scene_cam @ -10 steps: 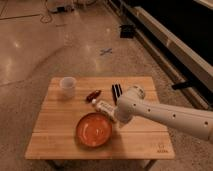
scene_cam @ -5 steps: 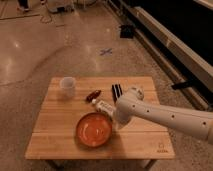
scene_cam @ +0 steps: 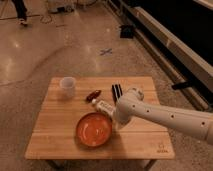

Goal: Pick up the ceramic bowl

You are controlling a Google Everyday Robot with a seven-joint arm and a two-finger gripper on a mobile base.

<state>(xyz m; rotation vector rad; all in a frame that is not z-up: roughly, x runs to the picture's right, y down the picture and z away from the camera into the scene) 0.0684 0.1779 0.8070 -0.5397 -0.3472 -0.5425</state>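
Note:
The ceramic bowl point(scene_cam: 94, 129) is a wide, shallow orange-red bowl with a paler centre. It sits on the wooden table point(scene_cam: 55, 135), front of middle. My white arm comes in from the right, and my gripper point(scene_cam: 114, 120) hangs down at the bowl's right rim. The wrist body covers the fingertips, so contact with the bowl is hidden.
A small translucent white cup point(scene_cam: 67, 86) stands at the table's back left. A red-brown oblong item point(scene_cam: 93, 94), a small white bottle-like item point(scene_cam: 102, 105) and a dark utensil-like object point(scene_cam: 116, 92) lie behind the bowl. A raised ledge point(scene_cam: 170, 45) runs along the right.
My gripper has settled slightly lower at the bowl's right rim. The bowl and the other items have not moved.

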